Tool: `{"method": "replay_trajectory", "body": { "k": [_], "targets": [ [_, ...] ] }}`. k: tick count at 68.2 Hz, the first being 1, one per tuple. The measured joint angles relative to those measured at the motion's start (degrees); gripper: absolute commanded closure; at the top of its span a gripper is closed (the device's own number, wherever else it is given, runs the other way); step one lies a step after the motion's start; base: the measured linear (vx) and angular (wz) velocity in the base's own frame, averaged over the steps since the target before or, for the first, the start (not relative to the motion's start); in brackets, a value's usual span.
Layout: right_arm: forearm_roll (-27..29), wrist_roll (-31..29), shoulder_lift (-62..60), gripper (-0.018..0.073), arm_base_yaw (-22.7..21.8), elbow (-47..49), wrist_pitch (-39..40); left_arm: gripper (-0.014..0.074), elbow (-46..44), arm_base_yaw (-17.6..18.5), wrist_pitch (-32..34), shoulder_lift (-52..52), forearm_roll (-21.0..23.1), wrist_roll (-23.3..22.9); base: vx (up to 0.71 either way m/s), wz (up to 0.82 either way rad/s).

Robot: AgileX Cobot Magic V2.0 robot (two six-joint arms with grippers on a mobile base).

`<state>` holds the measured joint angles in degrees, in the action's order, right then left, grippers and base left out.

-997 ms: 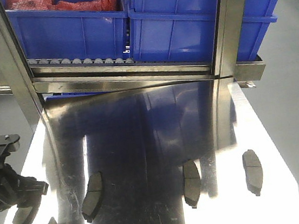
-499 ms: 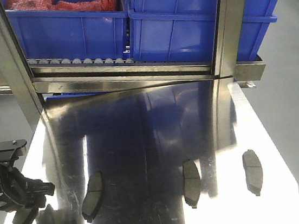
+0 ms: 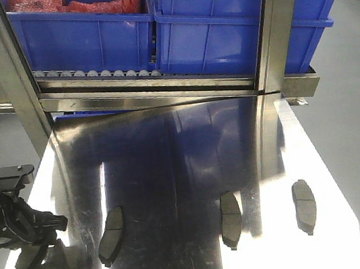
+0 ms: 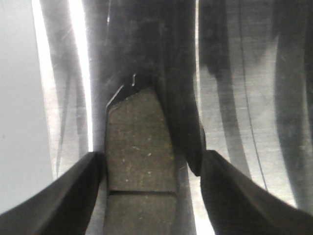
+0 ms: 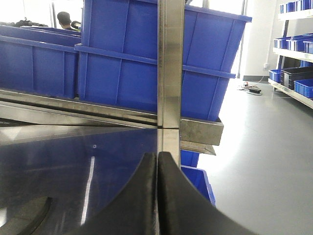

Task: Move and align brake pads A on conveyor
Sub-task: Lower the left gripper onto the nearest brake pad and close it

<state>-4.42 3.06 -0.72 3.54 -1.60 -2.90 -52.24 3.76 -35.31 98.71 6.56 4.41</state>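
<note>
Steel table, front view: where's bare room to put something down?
Most room: the steel table behind the pads, up to the blue bins. Also the gap between the left-middle pad and right-middle pad. Tighter between that and the far-right pad. Crowded front left, where the left end effector straddles the fourth pad.

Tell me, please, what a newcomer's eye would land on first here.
The blue bins at the back stand out first, above the mirror-like steel table. Three brake pads lie in a row across its near side; the open left gripper straddles a fourth pad at the left.
</note>
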Motion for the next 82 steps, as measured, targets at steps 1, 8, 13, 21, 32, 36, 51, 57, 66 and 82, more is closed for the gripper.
{"method": "replay_trajectory", "body": {
  "k": [1, 8, 13, 21, 32, 36, 51, 57, 66, 82],
  "targets": [
    [0.00, 0.00, 0.00, 0.0571, 0.00, 0.00, 0.00, 0.0202, -0.04, 0.00, 0.00, 0.00, -0.07, 0.00, 0.00, 0.00],
    [0.00, 0.00, 0.00, 0.0571, 0.00, 0.00, 0.00, 0.0239, -0.06, 0.00, -0.19, 0.11, -1.00, 0.04, 0.00, 0.00],
    [0.00, 0.00, 0.00, 0.0571, 0.00, 0.00, 0.00, 0.0258, -0.22, 0.00, -0.54, 0.19, -1.74, 0.04, 0.00, 0.00],
    [0.00, 0.00, 0.00, 0.0571, 0.00, 0.00, 0.00, 0.0295, -0.22, 0.00, -0.80, 0.25, -2.72, 0.04, 0.00, 0.00],
    [0.00, 0.00, 0.00, 0.0571, 0.00, 0.00, 0.00, 0.0482, -0.57, 0.00, -1.61, 0.49, -3.59, 0.10, 0.00, 0.00],
    [0.00, 0.00, 0.00, 0.0571, 0.00, 0.00, 0.00, 0.0584, -0.57, 0.01, -1.61, 0.49, -3.78, 0.10, 0.00, 0.00],
    [0.00, 0.00, 0.00, 0.0571, 0.00, 0.00, 0.00, 0.0604, 0.49, 0.01, -5.74, -2.50, -4.92, -0.19, 0.00, 0.00],
    [0.00, 0.00, 0.00, 0.0571, 0.00, 0.00, 0.00, 0.0604, 0.74, 0.01, -7.06, -5.93, -4.92, -0.33, 0.00, 0.00],
    [0.00, 0.00, 0.00, 0.0571, 0.00, 0.00, 0.00, 0.0604, 0.74, 0.01, -7.61, -13.17, -4.92, -0.33, 0.00, 0.00],
    [0.00, 0.00, 0.00, 0.0571, 0.00, 0.00, 0.00, 0.0604, 0.74, 0.01, -10.67, -27.90, -4.91, -0.33, 0.00, 0.00]
  ]
}}
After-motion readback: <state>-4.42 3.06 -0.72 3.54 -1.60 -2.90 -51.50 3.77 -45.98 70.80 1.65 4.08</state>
